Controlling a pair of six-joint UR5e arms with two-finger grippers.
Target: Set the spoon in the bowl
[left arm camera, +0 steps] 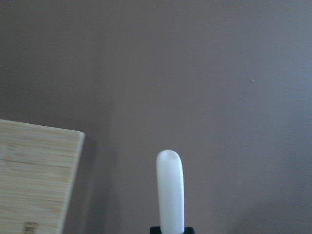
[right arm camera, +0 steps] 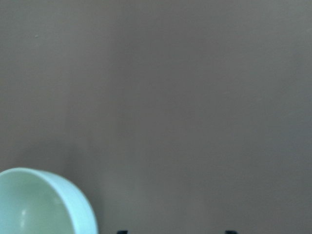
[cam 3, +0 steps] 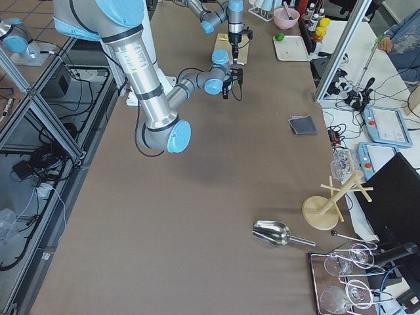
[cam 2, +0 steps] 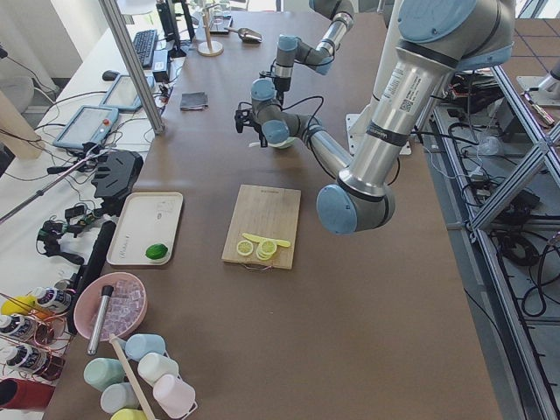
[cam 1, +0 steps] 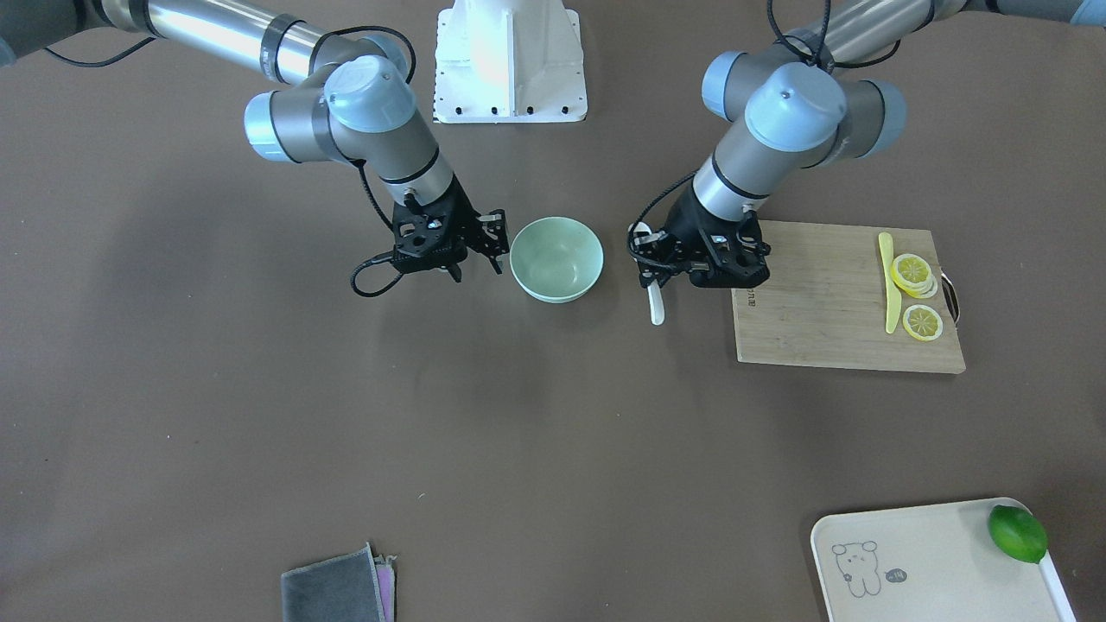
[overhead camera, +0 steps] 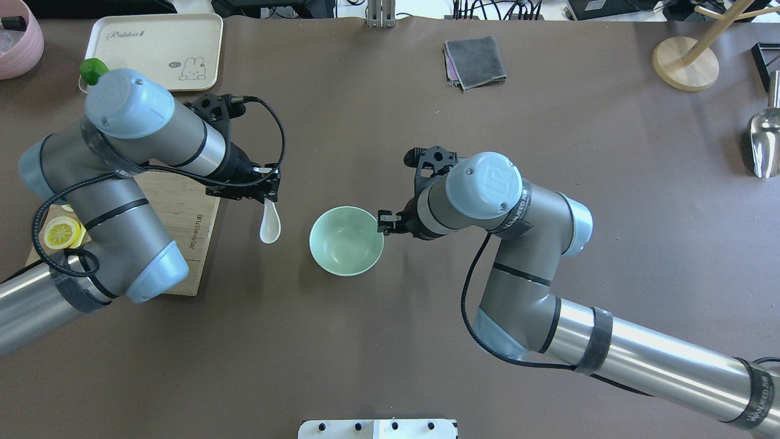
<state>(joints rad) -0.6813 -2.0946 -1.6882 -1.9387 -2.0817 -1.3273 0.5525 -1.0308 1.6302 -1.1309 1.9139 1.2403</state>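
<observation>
The white spoon (overhead camera: 270,225) is held by its handle in my left gripper (overhead camera: 266,194), which is shut on it. It hangs just off the edge of the wooden board (overhead camera: 183,225), to the left of the bowl and apart from it. It also shows in the front view (cam 1: 655,302) and the left wrist view (left arm camera: 170,192). The mint-green bowl (overhead camera: 346,240) stands empty on the table, also seen in the front view (cam 1: 556,258) and the right wrist view (right arm camera: 44,204). My right gripper (overhead camera: 382,221) is open and empty, right beside the bowl's right rim.
Lemon slices (cam 1: 913,275) and a thin yellow strip (cam 1: 890,281) lie on the board's far end. A cream tray (cam 1: 907,561) holds a lime (cam 1: 1017,533). A grey cloth (overhead camera: 475,61), a wooden stand (overhead camera: 685,64) and a metal scoop (overhead camera: 765,143) lie at the far side.
</observation>
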